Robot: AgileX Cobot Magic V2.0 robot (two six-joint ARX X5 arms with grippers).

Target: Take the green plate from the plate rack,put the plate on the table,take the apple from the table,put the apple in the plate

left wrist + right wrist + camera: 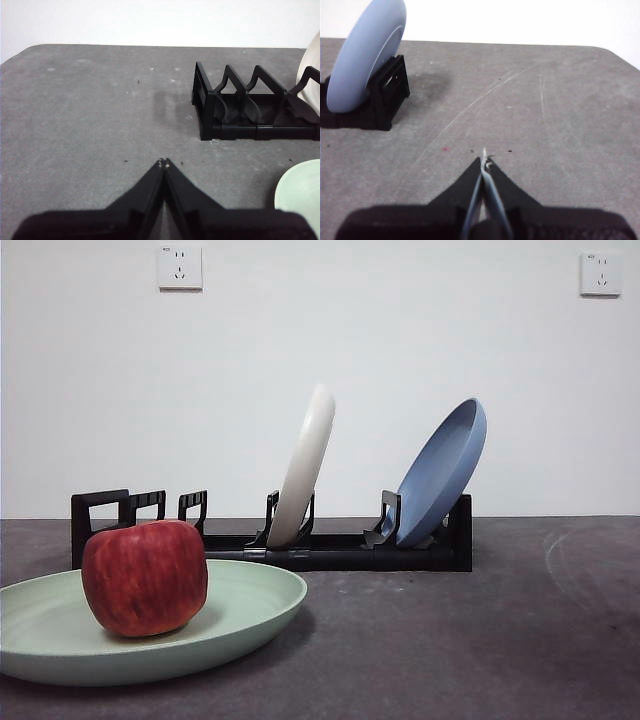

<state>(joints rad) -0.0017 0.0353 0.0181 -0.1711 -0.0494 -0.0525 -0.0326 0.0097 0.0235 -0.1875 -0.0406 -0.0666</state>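
The apple (145, 577) sits upright in the green plate (250, 605), at about the plate's centre in the front view. The plate lies flat on the table (480, 640), just in front of the rack (330, 550) and near its loop end. In the rack, a cream plate (305, 465) and a blue plate (442, 472) stand tilted in separate slots. Left gripper (163, 162): jaws closed together, holding nothing, above bare table, with the rack's end and the green plate's edge nearby. Right gripper (485, 161): jaws closed together, empty, over scuffed table beside the blue plate's end of the rack.
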